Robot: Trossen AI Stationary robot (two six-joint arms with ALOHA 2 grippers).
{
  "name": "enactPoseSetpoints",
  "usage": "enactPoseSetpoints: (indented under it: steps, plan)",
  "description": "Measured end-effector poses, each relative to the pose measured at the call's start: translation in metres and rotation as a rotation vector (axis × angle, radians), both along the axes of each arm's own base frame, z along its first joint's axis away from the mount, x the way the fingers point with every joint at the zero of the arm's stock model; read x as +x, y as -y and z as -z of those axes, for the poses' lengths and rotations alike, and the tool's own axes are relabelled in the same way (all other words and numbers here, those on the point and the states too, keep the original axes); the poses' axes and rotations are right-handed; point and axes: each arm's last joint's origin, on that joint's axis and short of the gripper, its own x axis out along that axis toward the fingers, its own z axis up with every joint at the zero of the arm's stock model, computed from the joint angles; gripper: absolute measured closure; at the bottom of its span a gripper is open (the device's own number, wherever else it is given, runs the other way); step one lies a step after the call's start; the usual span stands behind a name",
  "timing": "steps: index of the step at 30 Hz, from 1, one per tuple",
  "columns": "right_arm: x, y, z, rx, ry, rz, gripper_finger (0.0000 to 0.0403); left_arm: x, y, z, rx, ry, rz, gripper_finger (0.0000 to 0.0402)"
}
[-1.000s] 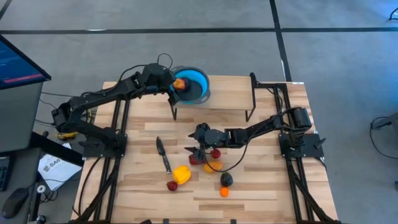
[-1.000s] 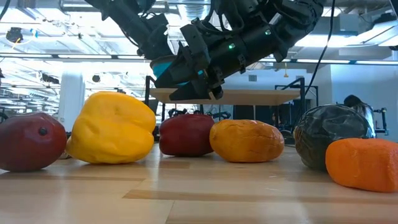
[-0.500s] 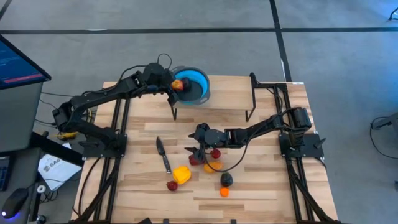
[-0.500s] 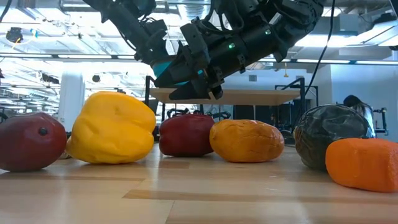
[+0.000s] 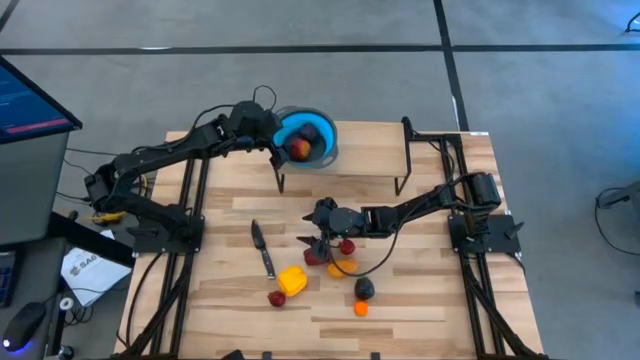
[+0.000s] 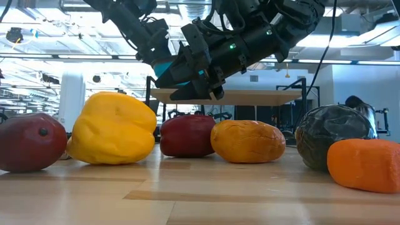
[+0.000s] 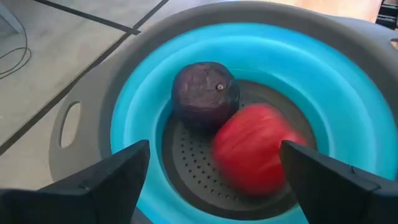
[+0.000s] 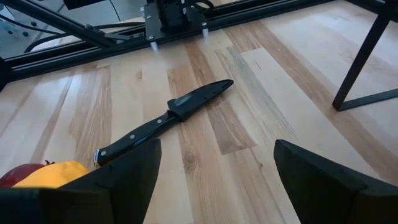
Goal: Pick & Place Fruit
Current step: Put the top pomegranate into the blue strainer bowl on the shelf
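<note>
The blue bowl (image 7: 348,93) stands on a raised wooden shelf at the table's far edge. A dark purple fruit (image 7: 205,93) and a red fruit (image 7: 255,149) lie on its perforated bottom, touching each other. My left gripper (image 7: 213,155) hovers open just over the bowl's left rim (image 5: 283,143), touching neither fruit. Several fruits lie on the table near its middle: yellow (image 5: 292,279), red (image 5: 276,298), dark red (image 5: 313,257), orange-yellow (image 5: 340,267), black (image 5: 365,288) and orange (image 5: 361,309). My right gripper (image 5: 312,238) hangs open above them (image 6: 199,94), touching nothing.
A black-handled knife (image 8: 161,121) lies flat on the table left of the fruit (image 5: 262,248). The shelf's black legs (image 5: 402,185) stand between the bowl and the fruit. Bare wood stretches toward the table's near and right edges.
My left gripper has let go of the red fruit. The fruit has dropped from between the fingers into the blue bowl, beside the dark purple one. Both arms have kept their places.
</note>
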Motion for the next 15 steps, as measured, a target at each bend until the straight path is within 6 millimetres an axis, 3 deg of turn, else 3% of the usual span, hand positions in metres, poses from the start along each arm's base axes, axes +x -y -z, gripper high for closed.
enactPoseSetpoints:
  steps: [7,15]
  plan:
    - [0.000,0.001,0.000,-0.019,0.002,0.038,0.0097,-0.003,0.002,-0.010,0.043,0.046,0.007,0.0040]
    - [0.000,0.002,-0.007,-0.064,0.028,0.032,0.0097,-0.027,0.028,-0.047,0.177,0.156,0.091,0.0052]
